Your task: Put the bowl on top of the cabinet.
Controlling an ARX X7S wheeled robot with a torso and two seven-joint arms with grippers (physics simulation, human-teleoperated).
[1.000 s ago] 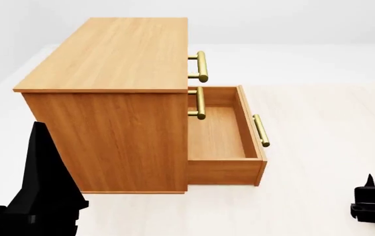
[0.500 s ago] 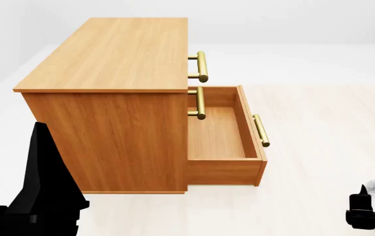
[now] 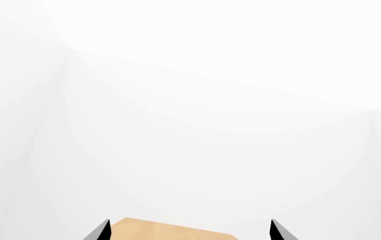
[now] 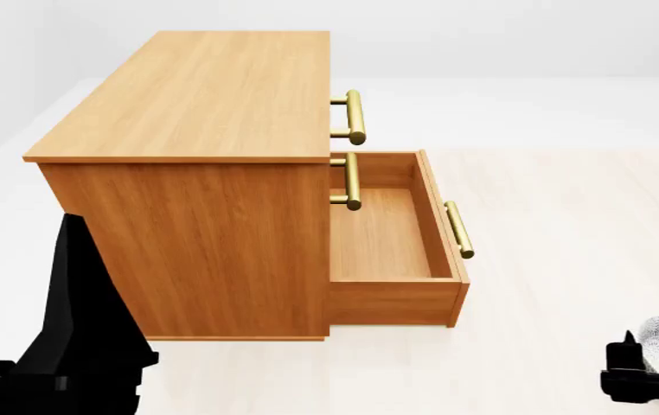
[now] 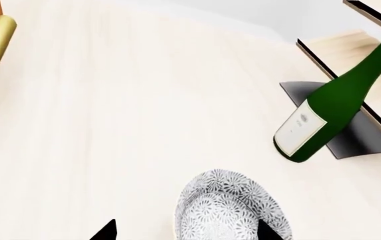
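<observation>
Bowl [image 5: 230,210] sat on the table, well apart from the cabinet [image 4: 191,156]. Right gripper [image 5: 185,231] spread apart around it. Left gripper [image 3: 189,231] spread apart, holding nothing.

The left arm [image 4: 70,337] stands low at the robot's own left side, a dark angular bulk with one tall link pointing up. The left gripper [image 3: 190,231] shows only two black fingertips, set well apart with open space between them, so its jaws are spread. The right gripper [image 4: 650,380] sits low on the robot's right, its two black fingertips [image 5: 104,231] likewise wide apart, jaws spread and closed on nothing.
</observation>
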